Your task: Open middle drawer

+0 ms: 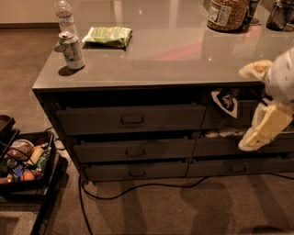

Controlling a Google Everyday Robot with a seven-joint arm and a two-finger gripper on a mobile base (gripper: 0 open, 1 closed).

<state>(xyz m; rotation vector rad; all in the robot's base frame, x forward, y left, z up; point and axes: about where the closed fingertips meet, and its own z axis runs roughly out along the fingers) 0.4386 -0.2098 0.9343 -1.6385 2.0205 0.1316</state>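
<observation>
Legibly written: nothing; the jar has a label with print too small to make out, and the can's markings are also unreadable.
Middle drawer: left column of the cabinet, between a taller front above and a slimmer one below; its front faces the camera, long axis running left to right, with the loop handle at centre.
Gripper: at the right, in front of the right-hand drawers, well apart from the handle; the jaws are spread wide open.
Surface: holds the jar, the can, a water bottle and a green packet.
Bin: on the floor at left, filled with mixed small goods.
</observation>
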